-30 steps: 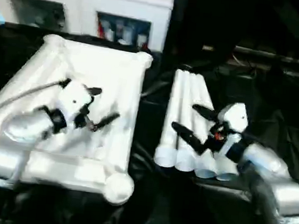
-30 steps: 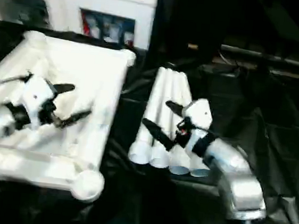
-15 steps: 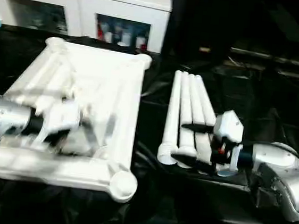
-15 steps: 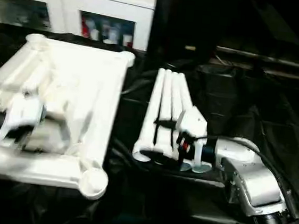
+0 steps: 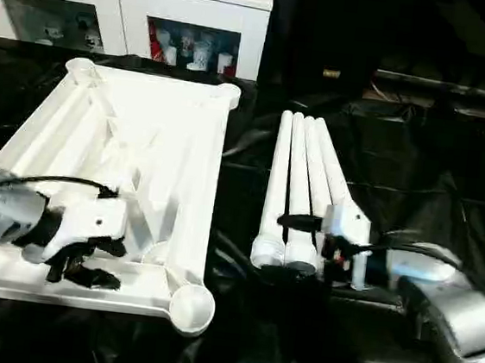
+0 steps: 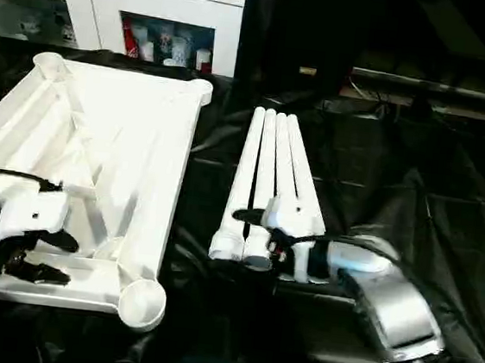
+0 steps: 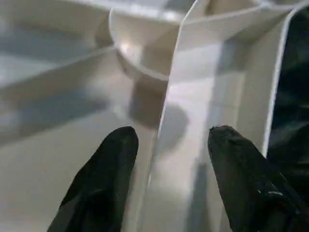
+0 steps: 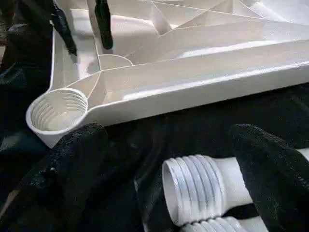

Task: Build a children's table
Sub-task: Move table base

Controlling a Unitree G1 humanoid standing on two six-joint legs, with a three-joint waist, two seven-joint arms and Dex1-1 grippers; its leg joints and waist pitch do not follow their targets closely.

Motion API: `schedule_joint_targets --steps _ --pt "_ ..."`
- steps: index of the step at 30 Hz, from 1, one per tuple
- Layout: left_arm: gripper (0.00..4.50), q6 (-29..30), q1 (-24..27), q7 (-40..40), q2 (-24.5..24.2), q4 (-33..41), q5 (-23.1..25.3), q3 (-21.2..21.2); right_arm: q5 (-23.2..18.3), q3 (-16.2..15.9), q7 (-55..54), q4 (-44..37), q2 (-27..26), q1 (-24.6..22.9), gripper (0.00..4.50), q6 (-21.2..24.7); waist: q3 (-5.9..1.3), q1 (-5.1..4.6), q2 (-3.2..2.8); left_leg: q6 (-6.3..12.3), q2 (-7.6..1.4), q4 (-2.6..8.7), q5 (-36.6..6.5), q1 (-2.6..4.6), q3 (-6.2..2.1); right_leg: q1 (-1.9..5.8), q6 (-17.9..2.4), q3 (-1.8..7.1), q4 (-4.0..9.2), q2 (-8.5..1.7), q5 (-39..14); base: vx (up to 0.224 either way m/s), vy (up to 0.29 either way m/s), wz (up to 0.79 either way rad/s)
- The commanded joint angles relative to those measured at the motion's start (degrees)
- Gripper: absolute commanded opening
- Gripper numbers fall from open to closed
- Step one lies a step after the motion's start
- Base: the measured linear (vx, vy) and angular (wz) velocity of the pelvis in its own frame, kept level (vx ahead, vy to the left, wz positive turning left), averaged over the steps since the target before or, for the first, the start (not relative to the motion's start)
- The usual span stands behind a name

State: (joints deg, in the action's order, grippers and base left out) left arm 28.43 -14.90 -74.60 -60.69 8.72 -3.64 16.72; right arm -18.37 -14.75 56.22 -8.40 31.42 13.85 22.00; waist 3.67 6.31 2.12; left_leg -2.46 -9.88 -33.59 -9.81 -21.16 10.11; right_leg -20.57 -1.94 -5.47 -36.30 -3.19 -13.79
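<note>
A black cloth [image 5: 400, 172] covers the whole work surface, and on its left half lies the table top [image 5: 163, 151], upside down with its ribbed underside facing up; its long axis runs from the near edge away toward the white glass-door cabinet [image 5: 122, 4] standing behind it, and the far end looks narrower in the eye views. Round corner sockets open upward at its corners, and the near right socket [image 5: 192, 305] is the one closest to the legs (its inner threads show plainly in the right wrist view [image 8: 57, 113]). To the right, across a strip of bare cloth, the four legs [image 5: 305, 184] lie side by side, touching one another, all pointing the same way as the top's long axis: threaded wide ends toward the robot, tapered ends away. Beyond the legs to the right the cloth is wide and open; the gap between the legs and the top's right edge is a narrow lane. The right gripper [image 5: 292, 247] reaches in over the near ends of the legs with its fingers spread wide, one above and one below the leg ends, holding nothing. The left gripper [image 5: 86, 267] hangs over the near rim of the top, fingers pointing down and parted; in the left wrist view they straddle a thin upright rib [image 7: 161, 121], one finger [image 7: 104, 174] to each side, not pressed against it.
</note>
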Motion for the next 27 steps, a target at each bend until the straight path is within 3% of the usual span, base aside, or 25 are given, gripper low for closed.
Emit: schedule_joint_targets --steps 1,5,7,12,14,15,20,27 --pt "2.35 0.32 0.34 1.74 -0.18 0.68 1.27 0.31 -0.54 -0.2 0.11 -1.4 0.17 0.55 4.5 0.72 -3.14 0.08 -1.34 -1.2 -4.4 4.34 -15.43 1.52 -1.9 1.39 -10.73 4.47 4.81 -6.37 -10.49 0.0 0.0 0.0" --pt "2.06 -0.61 1.54 7.3 2.12 0.6 3.18 -0.87 0.11 -0.57 0.44 -0.45 -0.34 0.32 4.5 0.77 -3.08 0.17 -0.7 -1.23 -4.52 4.38 -16.1 1.61 -1.88 1.25 -9.95 4.55 5.07 -6.51 -12.73 0.0 0.0 0.0" --pt "1.92 -1.75 2.15 8.17 2.57 0.45 3.52 -1.15 0.28 -0.4 -0.12 -0.35 -0.63 0.16 4.5 0.9 -3.22 0.28 -0.85 -0.89 -4.46 4.34 -14.42 1.39 -1.95 1.32 -9.63 4.54 4.96 -6.48 -11.29 0.0 0.0 0.0" --pt "1.51 -1.5 4.29 10.95 4.76 1.79 3.17 -2.02 0.3 -0.18 -2.06 -1.06 -1.51 -0.96 4.5 1.28 -3.42 0.15 -0.43 -0.59 -4.33 4.29 -13.29 1.32 -1.87 1.4 -9.78 4.44 4.59 -6.24 -7.88 0.0 0.0 0.0" --pt "1.29 -1.83 4.63 12.73 6.0 1.99 3.43 -2.18 0.27 -0.23 -2.41 -1.54 -1.72 -1.36 4.5 1.31 -3.43 0.3 -0.54 -0.53 -4.36 4.25 -13.5 1.38 -1.86 1.37 -9.66 4.43 4.68 -6.34 -8.36 0.0 0.0 0.0" --pt "1.29 -2.64 4.68 13.38 6.45 1.87 3.58 -2.22 0.29 -0.16 -2.67 -1.61 -1.87 -1.43 4.5 1.32 -3.39 0.22 -0.22 -0.41 -4.35 4.26 -13.58 1.32 -1.81 1.37 -9.6 4.44 4.74 -6.31 -8.6 0.0 0.0 0.0" --pt "0.91 -6.26 4.69 15.96 8.36 1.12 4.51 -2.0 0.5 -0.01 -3.23 -1.65 -2.47 -1.47 4.5 1.34 -3.19 0.42 -0.33 -0.7 -4.37 4.37 -15.47 1.45 -1.92 1.19 -8.42 4.46 5.23 -6.4 -13.13 0.0 0.0 0.0" --pt "0.42 -11.12 2.25 20.94 9.55 -1.3 10.02 -1.0 0.41 -0.23 -4.51 -1.78 -3.31 -1.4 4.5 1.45 -3.37 0.36 -0.33 -1.04 -4.36 4.42 -15.29 1.32 -2.06 1.22 -7.62 4.48 5.14 -6.37 -12.36 0.0 0.0 0.0"
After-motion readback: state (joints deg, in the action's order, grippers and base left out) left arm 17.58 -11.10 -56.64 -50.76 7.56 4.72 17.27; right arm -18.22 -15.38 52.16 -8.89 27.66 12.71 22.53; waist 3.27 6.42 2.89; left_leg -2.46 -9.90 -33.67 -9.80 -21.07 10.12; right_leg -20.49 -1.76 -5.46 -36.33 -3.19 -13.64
